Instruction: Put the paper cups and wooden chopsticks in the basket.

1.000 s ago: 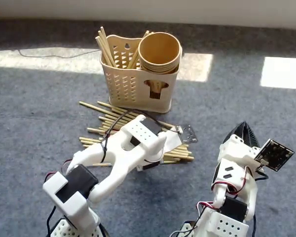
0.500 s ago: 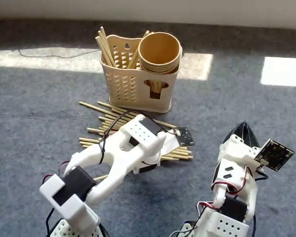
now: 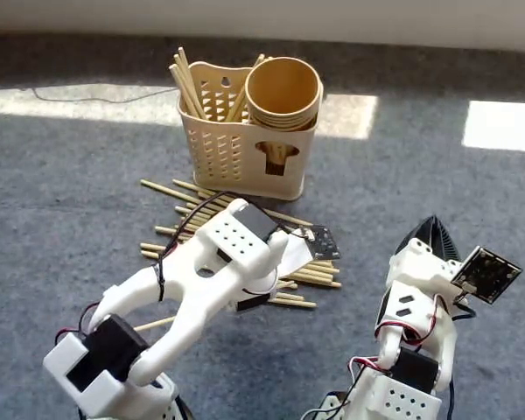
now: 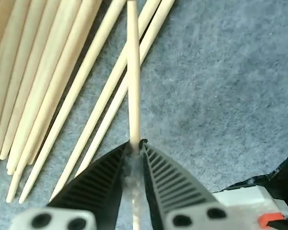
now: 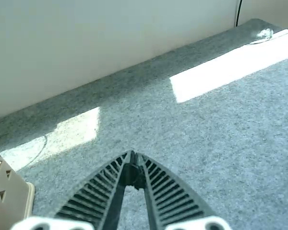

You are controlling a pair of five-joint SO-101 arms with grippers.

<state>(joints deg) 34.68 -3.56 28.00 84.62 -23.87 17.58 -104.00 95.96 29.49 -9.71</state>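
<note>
**Left wrist view: one chopstick clamped at the tips**

The left end effector (image 4: 136, 143) is closed on a single pale wooden chopstick (image 4: 133, 72). The stick runs straight out from between the ribbed black fingers (image 4: 103, 176). It crosses over the loose pile of wooden chopsticks (image 4: 48, 86) lying on the grey, carpet-covered table (image 4: 221, 86).

From the high view, the white left arm (image 3: 232, 249) reaches over that pile, which lies just near of the cream perforated plastic basket (image 3: 236, 157). The basket stands at the far centre. A stack of tan paper cups (image 3: 283, 92) sits in its right side, and several upright chopsticks (image 3: 188, 83) stand in its left.

The right end effector (image 5: 132, 167) is at the near right, well apart from the basket. Its fingers are pressed together at the tips with nothing between them.
</note>
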